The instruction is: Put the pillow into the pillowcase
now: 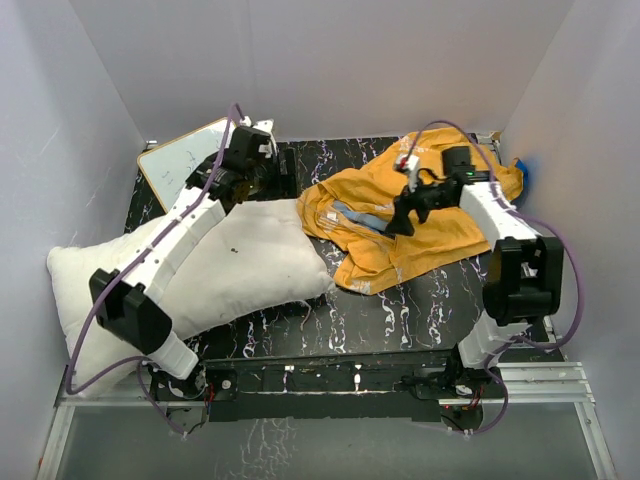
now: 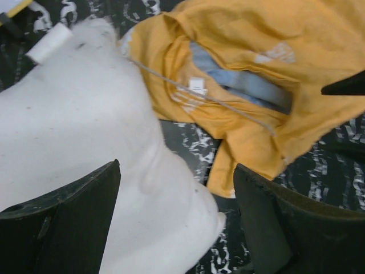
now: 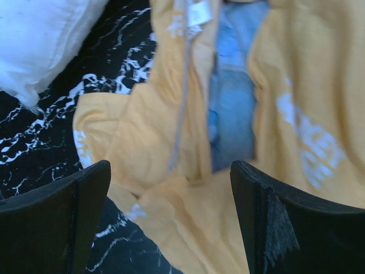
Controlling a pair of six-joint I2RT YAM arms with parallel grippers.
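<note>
Black right fingers (image 3: pixel 51 222) splayed over pillowcase (image 3: pixel 142 148).

so the pillow (image 1: pixel 240 265) is plain white, pillowcase (image 1: pixel 440 235) orange-yellow with blue showing inside plus white print, table (image 1: pixel 400 310) black with white marbling

Robot lab test cell. Plain white walls (image 1: pixel 330 60) box in black marbled table (image 1: pixel 400 310). Left arm (image 1: pixel 180 235), right arm (image 1: pixel 490 205) bolted to metal rail (image 1: pixel 545 372) at near edge. Purple cables (image 1: pixel 573 280) looping loose. Scribbled whiteboard (image 1: pixel 185 160) in far-left corner.
</note>
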